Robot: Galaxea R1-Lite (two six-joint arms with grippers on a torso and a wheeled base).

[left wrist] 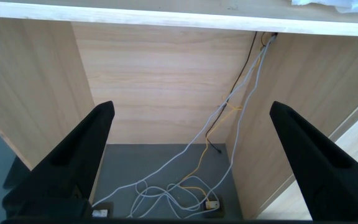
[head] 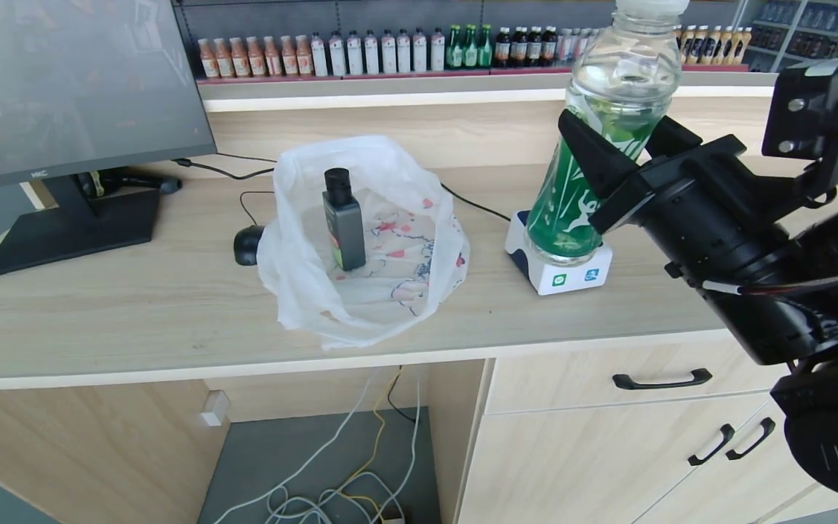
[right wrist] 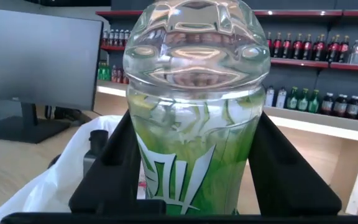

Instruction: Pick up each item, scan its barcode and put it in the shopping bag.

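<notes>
While the right gripper (head: 626, 156) clamps a green-labelled bottle (head: 612, 80) over the white scanner (head: 564, 273) on the counter (head: 135, 306), a dark bottle (head: 342, 222) stands in the plastic bag (head: 295, 276) alongside. Below the counter, the left gripper (left wrist: 191, 109) hangs spread wide above loose cables (left wrist: 166, 193). Up close, the right gripper's fingers (right wrist: 110, 168) press the green-labelled bottle's sides.

The left claw (left wrist: 191, 106) hangs below the bench (left wrist: 135, 14), its two black fingers (left wrist: 73, 162) spread wide apart with nothing between them. Past them lies the open recess under the bench: a pale wooden back panel (left wrist: 154, 81), wooden side walls and a grey floor (left wrist: 160, 158). A bundle of cables (left wrist: 229, 118) (white, yellow and black) drops from the upper corner of the recess and coils loosely on the floor, where a small plug (left wrist: 211, 204) lies among the loops.
</notes>
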